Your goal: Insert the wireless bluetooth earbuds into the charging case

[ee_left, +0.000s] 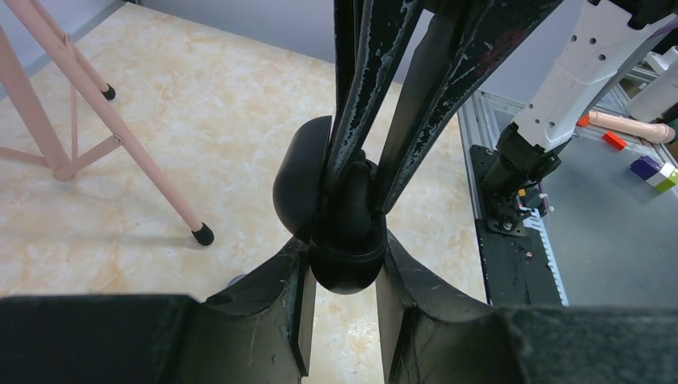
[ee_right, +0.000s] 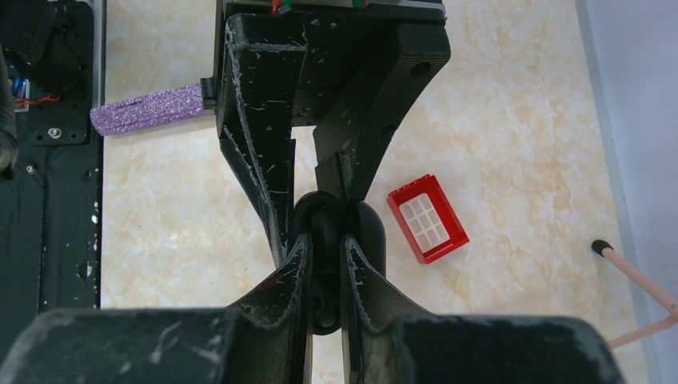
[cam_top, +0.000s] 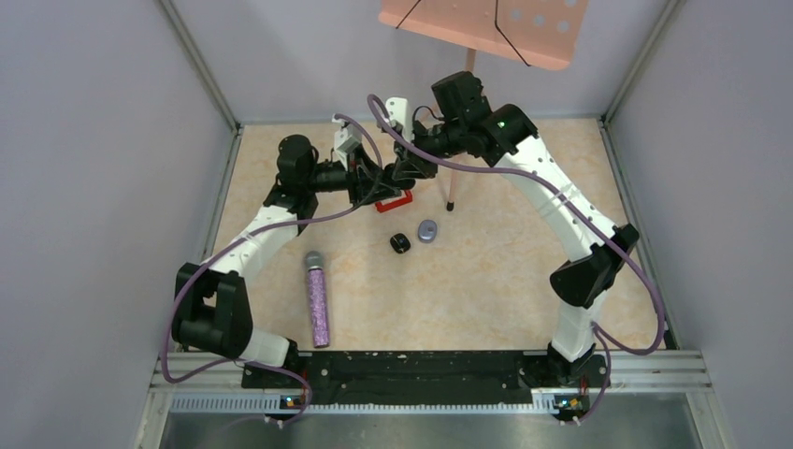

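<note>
A black charging case (ee_left: 344,274) hangs above the table with my left gripper (ee_left: 345,244) shut on its base. Its lid (ee_left: 297,184) stands open to one side. My right gripper (ee_right: 324,240) reaches into the case from the opposite side, shut on a small black earbud (ee_left: 352,196) that sits at the case's mouth. In the top view the two grippers meet at mid-table rear, left gripper (cam_top: 367,182) and right gripper (cam_top: 400,174) tip to tip. The earbud (ee_right: 321,272) shows as a dark rounded lump between the right fingers. How deep it sits is hidden.
On the table lie a red block (cam_top: 394,201), a small black item (cam_top: 400,243), a grey oval case (cam_top: 427,231) and a glittery purple microphone (cam_top: 318,297). A pink stand's leg (cam_top: 451,192) comes down just right of the grippers.
</note>
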`<act>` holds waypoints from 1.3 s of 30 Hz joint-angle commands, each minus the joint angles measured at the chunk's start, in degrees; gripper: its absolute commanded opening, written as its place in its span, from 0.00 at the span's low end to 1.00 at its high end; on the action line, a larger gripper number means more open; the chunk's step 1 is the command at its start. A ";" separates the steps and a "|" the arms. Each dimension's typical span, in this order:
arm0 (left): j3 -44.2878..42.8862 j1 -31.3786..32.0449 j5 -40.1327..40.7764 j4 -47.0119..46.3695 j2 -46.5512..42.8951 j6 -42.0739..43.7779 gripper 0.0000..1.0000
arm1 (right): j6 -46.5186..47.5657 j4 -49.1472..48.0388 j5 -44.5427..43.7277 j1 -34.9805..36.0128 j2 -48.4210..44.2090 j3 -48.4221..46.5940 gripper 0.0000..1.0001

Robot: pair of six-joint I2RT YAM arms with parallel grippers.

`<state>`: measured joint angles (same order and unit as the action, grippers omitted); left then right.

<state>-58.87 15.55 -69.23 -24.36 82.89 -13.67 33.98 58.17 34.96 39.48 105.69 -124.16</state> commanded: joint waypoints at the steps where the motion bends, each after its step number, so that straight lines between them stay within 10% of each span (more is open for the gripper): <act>1: -1.16 0.36 -1.06 -4.63 -2.10 -0.48 0.00 | 0.01 -1.50 -0.49 0.87 0.39 0.50 0.00; 14: -1.41 0.62 -0.78 -5.17 -1.14 0.18 0.00 | 0.22 -0.32 -2.59 1.03 -1.46 0.78 0.29; 25: -1.15 0.55 -0.47 -3.61 -1.15 1.39 0.00 | -0.84 0.54 1.91 -0.44 -4.96 -4.09 0.34; 32: -1.00 0.60 -0.69 -0.20 -1.83 5.58 0.00 | -1.97 -0.44 3.05 -2.90 -8.69 -0.08 0.72; 39: -2.00 0.62 -1.48 2.52 -2.67 7.93 0.00 | 1.80 -0.85 3.25 -3.14 -7.50 7.35 0.77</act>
<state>-58.87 15.92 -69.30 -22.50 82.87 -8.71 33.76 58.33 37.26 36.49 96.71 -119.50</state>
